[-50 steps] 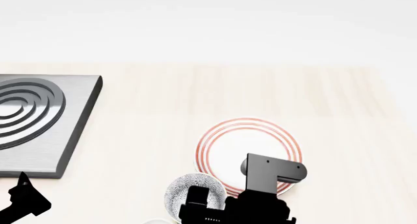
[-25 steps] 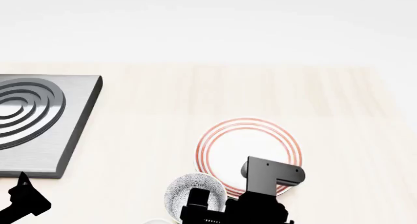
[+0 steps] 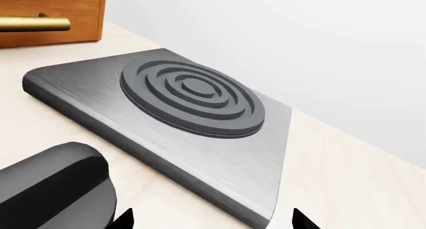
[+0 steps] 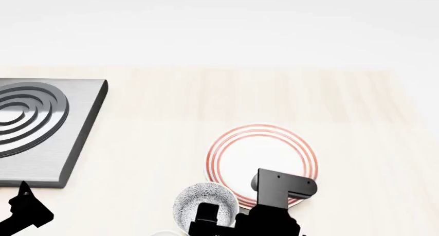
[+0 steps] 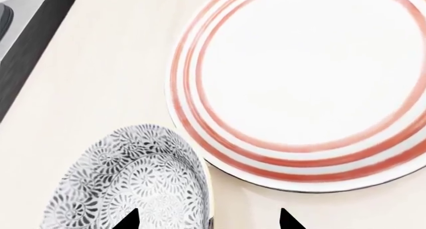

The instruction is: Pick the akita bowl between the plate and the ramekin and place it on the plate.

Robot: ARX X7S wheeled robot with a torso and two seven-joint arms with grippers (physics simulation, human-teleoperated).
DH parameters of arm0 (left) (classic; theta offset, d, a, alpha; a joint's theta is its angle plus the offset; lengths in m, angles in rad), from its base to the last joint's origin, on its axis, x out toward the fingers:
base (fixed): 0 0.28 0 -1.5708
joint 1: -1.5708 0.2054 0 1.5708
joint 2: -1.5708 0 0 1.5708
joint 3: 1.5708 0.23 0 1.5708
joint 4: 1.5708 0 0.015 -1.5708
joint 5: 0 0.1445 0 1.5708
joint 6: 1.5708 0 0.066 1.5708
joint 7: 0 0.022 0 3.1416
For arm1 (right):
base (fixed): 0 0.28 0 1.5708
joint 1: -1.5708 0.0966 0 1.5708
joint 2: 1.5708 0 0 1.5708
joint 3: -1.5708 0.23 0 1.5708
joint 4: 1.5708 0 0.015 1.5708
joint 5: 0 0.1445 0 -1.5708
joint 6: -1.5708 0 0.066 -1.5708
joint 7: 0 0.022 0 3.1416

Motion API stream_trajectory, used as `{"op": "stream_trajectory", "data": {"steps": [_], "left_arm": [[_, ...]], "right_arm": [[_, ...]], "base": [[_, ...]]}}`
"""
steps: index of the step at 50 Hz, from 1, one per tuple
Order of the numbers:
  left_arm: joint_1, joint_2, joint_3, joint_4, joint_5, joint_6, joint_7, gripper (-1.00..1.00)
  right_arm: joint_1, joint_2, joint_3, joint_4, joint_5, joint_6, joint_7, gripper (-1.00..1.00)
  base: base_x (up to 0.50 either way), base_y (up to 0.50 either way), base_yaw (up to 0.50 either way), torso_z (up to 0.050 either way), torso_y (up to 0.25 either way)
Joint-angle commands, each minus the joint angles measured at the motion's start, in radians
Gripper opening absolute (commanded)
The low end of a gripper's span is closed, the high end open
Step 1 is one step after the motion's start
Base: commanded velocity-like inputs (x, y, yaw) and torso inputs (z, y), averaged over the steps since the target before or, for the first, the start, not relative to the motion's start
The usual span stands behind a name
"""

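- While the right gripper (image 5: 206, 220) hangs over it with its tips spread apart and holding nothing, the akita bowl (image 5: 133, 181) sits on the table (image 4: 274, 102).
- It is small, round and deep, white with tiny grey-black swirls all over.
- It rests just beside the plate (image 5: 303, 84), which is white with red rings.
- The left gripper (image 3: 209, 220) is spread wide too, near the stove plate (image 3: 193, 97).

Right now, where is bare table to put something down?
Free: the table between the burner slab and the plate, and right of the plate. Crowded: near the bowl under the right arm.
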Motion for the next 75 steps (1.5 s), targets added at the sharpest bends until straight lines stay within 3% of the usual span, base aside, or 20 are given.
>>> {"op": "stream_trajectory", "data": {"steps": [1, 4, 5, 44, 45, 47, 56, 57, 58, 60, 61, 75], "left_arm": [[0.0, -0.002, 0.003, -0.001, -0.003, 0.003, -0.002, 1.0], [0.0, -0.002, 0.004, -0.001, -0.003, 0.003, -0.003, 1.0], [0.0, -0.002, 0.004, -0.001, -0.003, 0.004, -0.003, 1.0], [0.0, -0.009, 0.013, -0.002, -0.015, 0.006, -0.009, 1.0], [0.033, -0.063, -0.012, 0.103, -0.064, -0.042, -0.01, 1.0], [0.041, -0.078, -0.014, 0.142, -0.07, -0.085, -0.05, 1.0], [0.092, -0.086, -0.024, 0.183, -0.079, -0.081, -0.058, 1.0], [0.018, -0.033, -0.021, 0.033, -0.101, -0.054, 0.031, 1.0], [0.017, -0.034, -0.007, -0.043, -0.051, 0.028, 0.064, 1.0], [0.048, -0.077, -0.013, 0.153, -0.084, -0.094, -0.051, 1.0], [0.051, -0.079, -0.014, 0.165, -0.088, -0.101, -0.057, 1.0], [0.065, -0.084, -0.02, 0.157, -0.096, -0.089, -0.046, 1.0]], "right_arm": [[0.0, 0.006, -0.009, 0.008, 0.01, 0.0, -0.001, 1.0], [-0.005, 0.009, -0.016, -0.004, 0.008, -0.001, 0.004, 1.0], [-0.004, 0.009, -0.012, 0.001, 0.012, -0.001, 0.004, -1.0], [0.049, 0.062, -0.124, -0.231, 0.01, 0.055, 0.034, -1.0], [0.057, 0.062, -0.121, -0.237, 0.012, 0.063, 0.042, -1.0], [0.062, 0.064, -0.12, -0.246, 0.017, 0.071, 0.047, -1.0], [0.11, 0.069, -0.104, -0.259, 0.038, 0.119, 0.078, -1.0], [0.123, 0.069, -0.099, -0.264, 0.043, 0.132, 0.088, -1.0], [0.13, 0.07, -0.096, -0.269, 0.048, 0.143, 0.093, -1.0], [0.148, 0.072, -0.087, -0.267, 0.056, 0.155, 0.098, -1.0], [0.156, 0.071, -0.087, -0.266, 0.057, 0.16, 0.102, -1.0], [0.265, 0.071, -0.03, -0.246, 0.107, 0.25, 0.156, -1.0]], "base": [[0.0, 0.0, 0.0, 0.0, 0.0], [0.0, 0.0, 0.0, 0.0, 0.0], [0.0, 0.0, 0.0, 0.0, 0.0], [0.0, 0.0, 0.0, 0.0, 0.0], [0.0, 0.0, 0.0, 0.0, 0.0], [0.0, 0.0, 0.0, 0.0, 0.0], [0.0, 0.0, 0.0, 0.0, 0.001], [0.0, 0.0, 0.0, 0.0, 0.0], [0.0, 0.0, 0.0, 0.0, 0.0], [0.0, 0.0, 0.0, 0.0, 0.0], [0.0, 0.0, 0.0, 0.0, 0.0], [0.0, 0.0, 0.0, 0.0, 0.0]]}}
